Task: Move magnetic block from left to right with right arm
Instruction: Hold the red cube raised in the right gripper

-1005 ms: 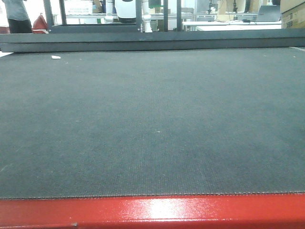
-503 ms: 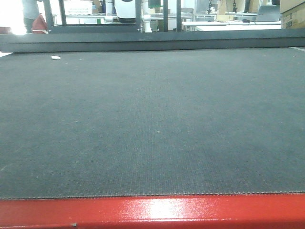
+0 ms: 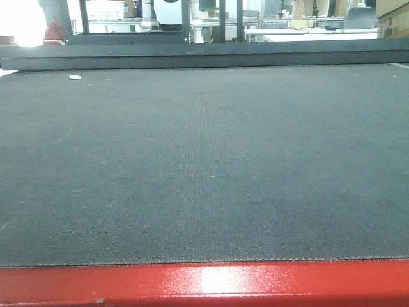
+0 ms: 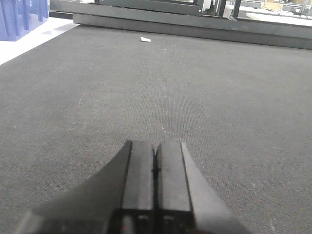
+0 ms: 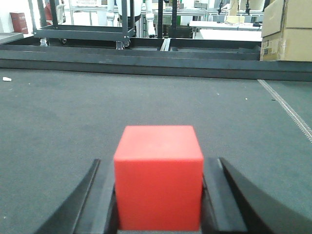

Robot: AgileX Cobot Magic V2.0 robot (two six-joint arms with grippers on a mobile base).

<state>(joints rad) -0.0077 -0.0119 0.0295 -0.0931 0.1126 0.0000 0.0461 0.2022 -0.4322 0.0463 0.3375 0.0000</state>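
Observation:
In the right wrist view the magnetic block [image 5: 158, 183], a bright-red cube, sits between the black fingers of my right gripper [image 5: 158, 162], well above the dark mat [image 5: 73, 112]. Both fingers press against its sides, so the gripper is shut on it. The left wrist view shows my left gripper [image 4: 155, 144] shut, pads together and nothing between them, low over the mat. Neither gripper nor the block appears in the front view.
A small white scrap [image 3: 75, 77] lies at the mat's far left. Dark metal rails [image 3: 204, 57] run along the far edge. Tan cardboard boxes [image 5: 287, 29] stand beyond on the right, a blue crate [image 4: 22, 19] on the left. A red edge [image 3: 204, 284] borders the near side.
On the mat nothing differs in the front view. A person in the far left background has moved to the right.

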